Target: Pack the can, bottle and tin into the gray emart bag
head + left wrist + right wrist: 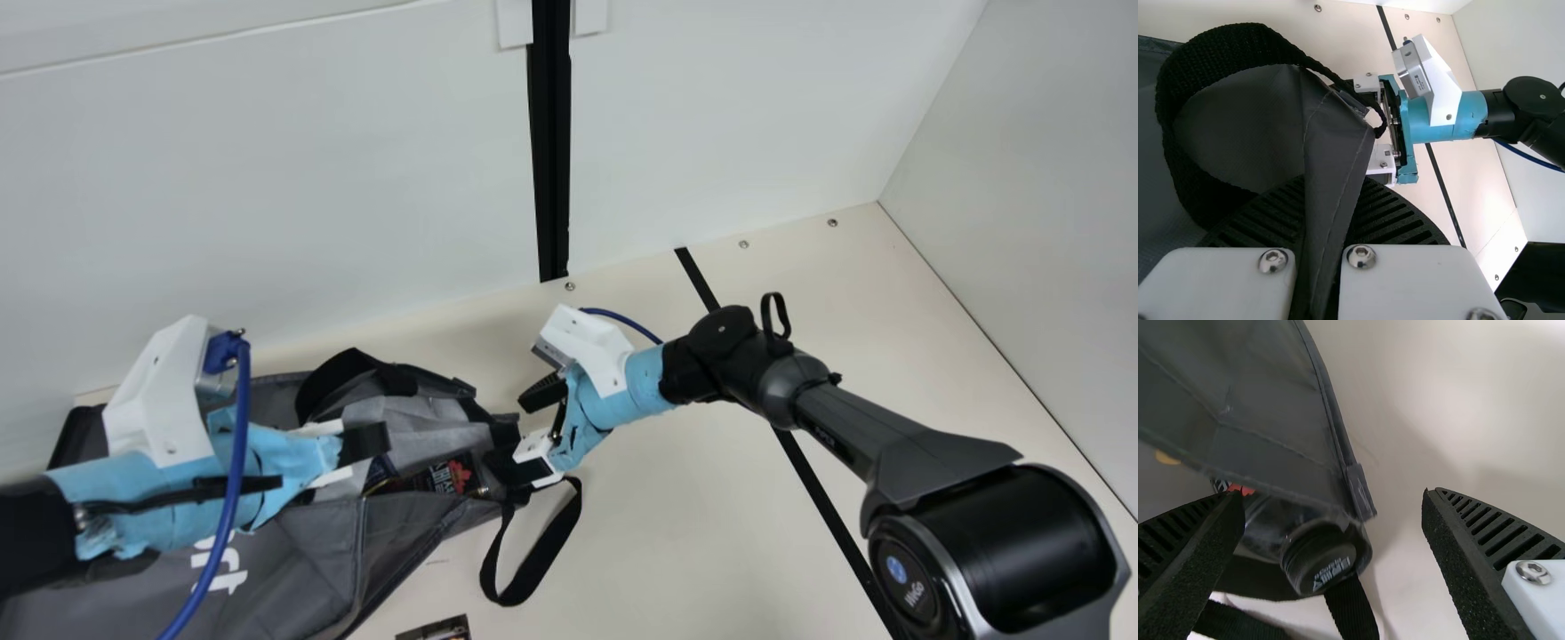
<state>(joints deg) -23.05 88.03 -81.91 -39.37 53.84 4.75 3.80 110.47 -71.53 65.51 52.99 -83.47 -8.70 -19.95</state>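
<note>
Main view, nearest first: a small printed item (436, 629) lies at the near edge on the table, cut off, so whether it is the can or the tin I cannot tell. Beyond it a black strap (533, 569) loops on the table beside the gray emart bag (311, 551), which lies slumped at the left with its mouth toward the right. The bottle (455, 476) lies on its side in that mouth, its black cap (1318, 557) at the opening; a dark blue printed thing (380, 468) sits to its left, perhaps the can or the tin.

The step looks like getting the bottle properly inside while the bag is held. Next calls for a nudge on the cap end, leftward and deeper, with the held edge kept lifted; pushed crookedly, the bottle could snag the cloth.

The right arm slants in from the near right, its gripper (524, 431) angled left at the mouth, fingers (1465, 567) spread wide around the cap's sides without gripping it. The left arm comes in low from the left over the bag, pointing right, its gripper (363, 442) pinched on a fold of bag cloth by the far handle (342, 378).
</note>
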